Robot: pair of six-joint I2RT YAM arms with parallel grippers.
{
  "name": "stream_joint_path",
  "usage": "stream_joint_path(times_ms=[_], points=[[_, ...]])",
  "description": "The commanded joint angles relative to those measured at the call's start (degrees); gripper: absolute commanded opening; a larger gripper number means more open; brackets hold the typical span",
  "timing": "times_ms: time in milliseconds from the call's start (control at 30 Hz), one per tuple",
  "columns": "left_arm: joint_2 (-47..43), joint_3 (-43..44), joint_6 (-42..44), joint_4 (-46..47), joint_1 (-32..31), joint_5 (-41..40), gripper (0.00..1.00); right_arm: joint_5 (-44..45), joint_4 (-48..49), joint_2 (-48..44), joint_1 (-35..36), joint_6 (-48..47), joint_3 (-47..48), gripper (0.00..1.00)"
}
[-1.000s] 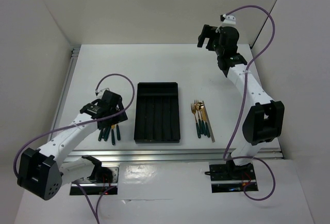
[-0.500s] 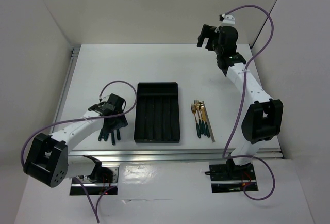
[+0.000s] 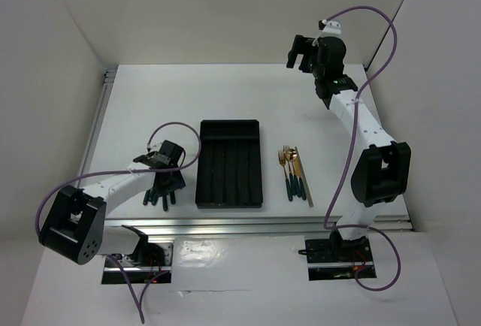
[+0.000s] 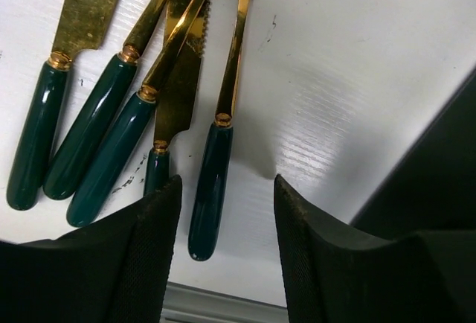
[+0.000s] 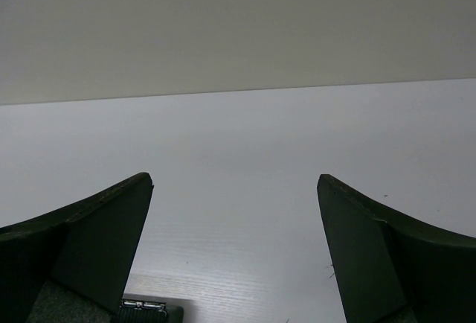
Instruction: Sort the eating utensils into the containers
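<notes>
Left wrist: left gripper (image 4: 225, 208) parted, empty, straddling 1 green utensil handle (image 4: 209, 189); looks light, stiff, glossy-slippery, so pinch mid-handle. Right gripper (image 5: 235, 189) parted, empty.

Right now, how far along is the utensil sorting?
Nothing is sorted: the tray looks empty. The left gripper is open, low over the left pile, one green handle between its fingers. The right gripper is open, raised, holding nothing. The right pile lies untouched beside the tray.

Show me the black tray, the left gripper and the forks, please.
black tray (image 3: 229, 164): top view, bare floor of a middle compartment.
left gripper (image 4: 225, 189): left wrist view, midway between its fingertips.
forks (image 3: 285, 158): top view, gold heads.
</notes>
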Motion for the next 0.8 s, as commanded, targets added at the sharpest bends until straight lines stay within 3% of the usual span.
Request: stream_joint_path(times_ms=[0,200,333,433,633,767], points=[[1.5,-0.4,-0.4,1.8,-0.2,0.2,0.57,0.0,0.2,0.4,-0.1,-1.0,3.0,1.0],[2.6,-0.9,-0.4,2.3,-0.2,0.2,0.43,0.0,0.2,0.4,-0.1,-1.5,3.0,1.0],[3.7,-0.9,-0.4,2.3,-0.2,-0.4,0.29,0.5,0.2,0.4,-0.1,-1.5,3.0,1.0],[5.3,-0.3,0.2,1.8,-0.2,-0.4,0.29,0.5,0.2,-0.2,-0.1,-1.5,2.5,1.0],[9.1,1.3,1.3,1.8,-0.2,0.7,0.0,0.5,0.8,-0.8,-0.1,-1.5,1.9,1.0],[10.1,2.4,1.8,1.2,-0.2,0.7,0.0,1.1,0.8,-0.8,-0.1,-1.5,1.9,1.0]])
